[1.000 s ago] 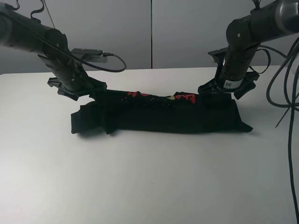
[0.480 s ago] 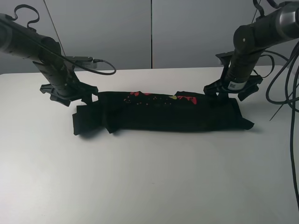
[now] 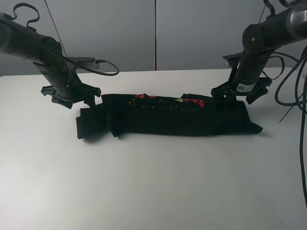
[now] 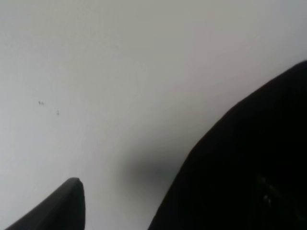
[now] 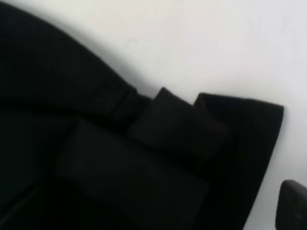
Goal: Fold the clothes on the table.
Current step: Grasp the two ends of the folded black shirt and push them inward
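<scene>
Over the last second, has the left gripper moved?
Yes. The left gripper slid left, away from the wall seam and the shirt.

Exterior high view: even, diffuse overhead light, moderately bright. White table (image 3: 153,182) reads slightly grey, no glare. Soft narrow shadow along front edge of black shirt (image 3: 168,120), darker under its left end. Shirt folds nearly lost in black; red print fairly sharp. Corners slightly darker.
Left wrist view: out of focus, shirt edge blurred, smudgy shadow on table beside it.
Right wrist view: dim, low contrast, soft; folds barely separable.
</scene>
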`<action>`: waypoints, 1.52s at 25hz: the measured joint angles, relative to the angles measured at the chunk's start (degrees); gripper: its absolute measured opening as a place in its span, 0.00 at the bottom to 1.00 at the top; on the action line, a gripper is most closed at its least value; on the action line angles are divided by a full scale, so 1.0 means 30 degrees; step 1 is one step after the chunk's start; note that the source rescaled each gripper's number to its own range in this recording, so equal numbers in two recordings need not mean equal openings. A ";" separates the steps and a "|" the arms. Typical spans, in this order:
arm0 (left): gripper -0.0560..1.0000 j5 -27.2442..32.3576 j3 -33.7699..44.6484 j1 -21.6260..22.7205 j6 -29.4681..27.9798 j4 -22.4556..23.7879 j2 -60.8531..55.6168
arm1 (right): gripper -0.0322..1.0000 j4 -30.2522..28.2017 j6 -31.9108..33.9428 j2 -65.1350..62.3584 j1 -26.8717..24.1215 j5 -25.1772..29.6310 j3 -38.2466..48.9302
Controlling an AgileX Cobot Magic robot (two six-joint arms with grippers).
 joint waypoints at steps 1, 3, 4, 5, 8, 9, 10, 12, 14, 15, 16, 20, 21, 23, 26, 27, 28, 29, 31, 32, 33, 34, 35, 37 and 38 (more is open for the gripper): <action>0.91 0.0081 0.0000 0.0000 0.0000 -0.0071 -0.0240 | 0.99 0.0302 -0.0222 -0.0287 0.0000 0.0129 0.0000; 0.91 0.0383 0.0000 0.0000 0.0000 -0.0143 -0.0848 | 0.99 0.0991 -0.0749 -0.0830 0.0000 0.0375 0.0000; 0.91 0.0637 0.0000 0.0000 0.0044 -0.0295 -0.1195 | 0.99 0.1287 -0.1017 -0.1110 0.0000 0.0618 0.0000; 0.91 0.0848 0.0000 0.0000 0.0261 -0.0582 -0.1511 | 0.99 0.1579 -0.1220 -0.1313 0.0000 0.0978 0.0000; 0.91 0.1786 0.0000 0.0000 0.1190 -0.1713 -0.2110 | 0.99 0.2001 -0.1870 -0.1717 0.0000 0.2294 -0.0008; 0.91 0.2232 -0.0043 0.0000 0.1421 -0.1929 -0.2197 | 0.99 0.2052 -0.1926 -0.1764 0.0000 0.2545 -0.0008; 0.91 0.2596 -0.0069 0.0000 0.1551 -0.2255 -0.2198 | 0.99 0.2156 -0.1970 -0.1807 0.0000 0.2628 -0.0008; 0.91 0.2936 -0.0124 0.0000 0.1784 -0.3182 -0.2198 | 0.99 0.2579 -0.2056 -0.1840 0.0000 0.2714 -0.0008; 0.91 0.3158 -0.0315 0.0000 0.2236 -0.4430 -0.2198 | 0.99 0.2921 -0.2106 -0.1840 0.0000 0.2839 -0.0008; 0.91 0.3236 -0.0450 0.0000 0.2717 -0.5315 -0.2233 | 0.99 0.3009 -0.2106 -0.1840 0.0000 0.2920 -0.0008; 0.91 0.3236 -0.0582 0.0000 0.3258 -0.6086 -0.2227 | 0.99 0.3004 -0.2106 -0.1840 0.0000 0.2956 -0.0008; 0.91 0.3128 -0.0657 0.0000 0.4118 -0.8110 -0.2273 | 0.99 0.3004 -0.2144 -0.1840 0.0000 0.3235 -0.0008; 0.91 0.3128 -0.0657 0.0000 0.4157 -0.8189 -0.2273 | 0.99 0.3004 -0.2144 -0.1840 0.0000 0.3268 -0.0008; 0.91 0.3128 -0.0657 0.0000 0.4195 -0.8265 -0.2154 | 0.99 0.3004 -0.2245 -0.1840 0.0000 0.3303 -0.0008; 0.91 0.3288 -0.0728 0.0000 0.4231 -0.8349 -0.1455 | 0.99 0.3004 -0.2373 -0.1840 0.0000 0.3443 -0.0008; 0.91 0.3326 -0.0728 0.0000 0.4231 -0.8349 -0.1202 | 0.99 0.3004 -0.2460 -0.1840 0.0000 0.3530 -0.0008; 0.91 0.3380 -0.0728 0.0000 0.4252 -0.8349 -0.0919 | 0.99 0.3004 -0.2460 -0.1840 0.0000 0.3582 -0.0008; 0.91 0.3380 -0.0728 0.0000 0.4252 -0.8349 -0.0666 | 0.99 0.3004 -0.2495 -0.1840 0.0000 0.3616 -0.0008; 0.91 0.3299 -0.0768 0.0000 0.4252 -0.8349 -0.0321 | 0.99 0.3004 -0.2495 -0.1840 0.0000 0.3616 -0.0008; 0.91 0.3299 -0.0803 0.0000 0.4252 -0.8349 -0.0097 | 0.99 0.3004 -0.2541 -0.1840 0.0000 0.3658 -0.0008; 0.91 0.3341 -0.0885 0.0000 0.4252 -0.8265 0.0140 | 0.99 0.3004 -0.2541 -0.1840 0.0000 0.3692 -0.0008; 0.91 0.3437 -0.1012 0.0000 0.4252 -0.8179 0.0417 | 0.99 0.3004 -0.2541 -0.1840 0.0000 0.3686 -0.0008; 0.91 0.3523 -0.1151 0.0000 0.4252 -0.8133 0.0646 | 0.99 0.3004 -0.2541 -0.1840 0.0000 0.3686 -0.0008; 0.91 0.3630 -0.1194 0.0000 0.4252 -0.7944 0.1107 | 0.99 0.3004 -0.2574 -0.1840 0.0000 0.3686 -0.0008; 0.91 0.3719 -0.1194 0.0000 0.4039 -0.7710 0.1230 | 0.99 0.3004 -0.2569 -0.1840 0.0000 0.3686 -0.0008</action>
